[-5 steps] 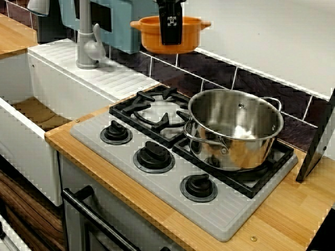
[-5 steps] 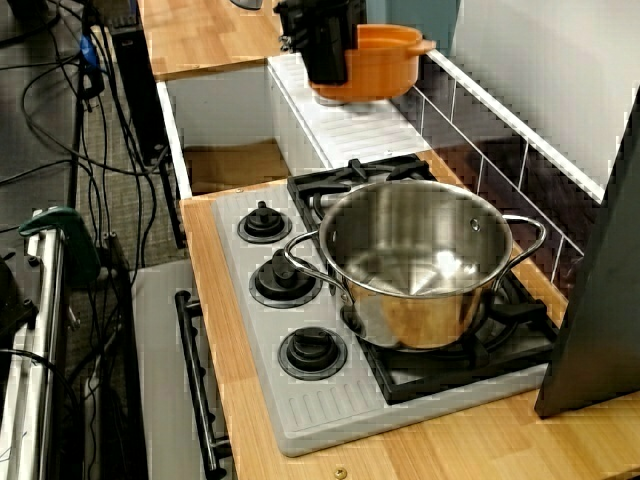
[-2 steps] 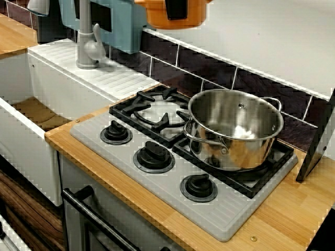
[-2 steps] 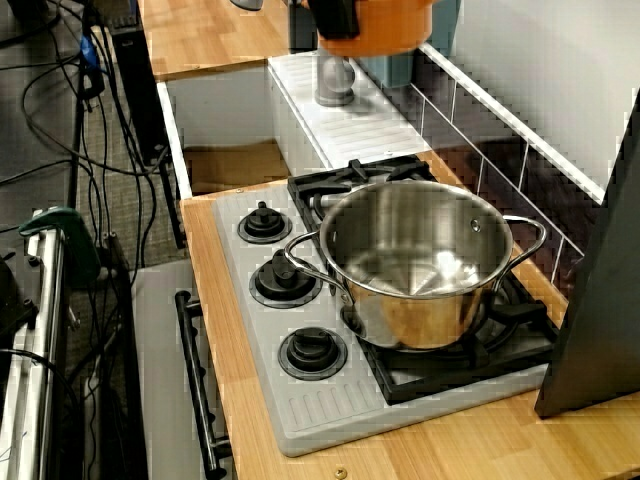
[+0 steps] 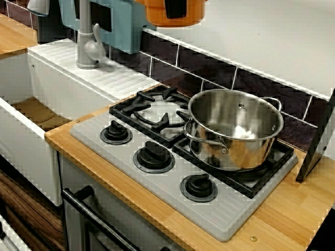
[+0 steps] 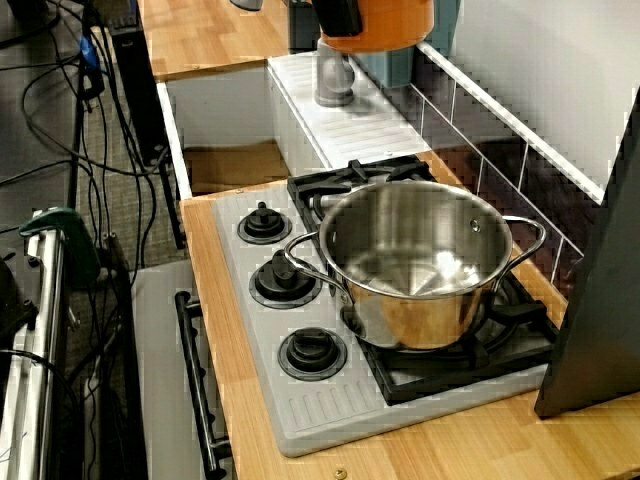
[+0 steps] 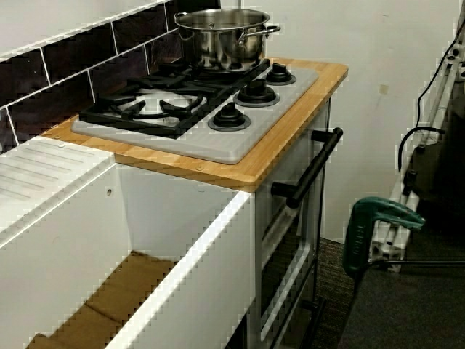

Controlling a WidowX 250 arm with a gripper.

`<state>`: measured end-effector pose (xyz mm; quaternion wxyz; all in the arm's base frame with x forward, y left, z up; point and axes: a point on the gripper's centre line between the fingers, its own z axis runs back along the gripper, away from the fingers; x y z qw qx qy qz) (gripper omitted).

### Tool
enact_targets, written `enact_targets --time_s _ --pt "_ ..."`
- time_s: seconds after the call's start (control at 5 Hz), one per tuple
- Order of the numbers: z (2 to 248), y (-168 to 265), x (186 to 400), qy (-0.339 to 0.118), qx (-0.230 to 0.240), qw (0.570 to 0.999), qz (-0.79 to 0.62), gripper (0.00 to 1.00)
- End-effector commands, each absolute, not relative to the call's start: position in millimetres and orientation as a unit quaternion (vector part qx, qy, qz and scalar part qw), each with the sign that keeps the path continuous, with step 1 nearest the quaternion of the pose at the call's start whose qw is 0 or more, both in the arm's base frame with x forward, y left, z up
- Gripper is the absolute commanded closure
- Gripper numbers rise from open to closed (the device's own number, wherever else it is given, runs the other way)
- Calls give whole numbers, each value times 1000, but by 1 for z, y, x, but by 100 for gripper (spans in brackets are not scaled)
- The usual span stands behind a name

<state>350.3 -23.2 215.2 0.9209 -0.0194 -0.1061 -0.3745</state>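
The gripper is seen only at the top edge of the front view; the arm above it is cut off by the frame; one dark finger is pointed straight down and pressed to the outer wall of an orange pot, which is held in the air; in the side view the gripper is shown likewise; the second finger is hidden.

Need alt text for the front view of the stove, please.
At the top edge, the gripper holds an orange pot in the air. Below, a steel pot sits on the right burner of the stove; a grey faucet stands at left.
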Motion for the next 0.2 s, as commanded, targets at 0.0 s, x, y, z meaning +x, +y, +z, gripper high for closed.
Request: enact_targets --time_s 0.0 --pt "199 -13 342 -91 2 927 -364 100"
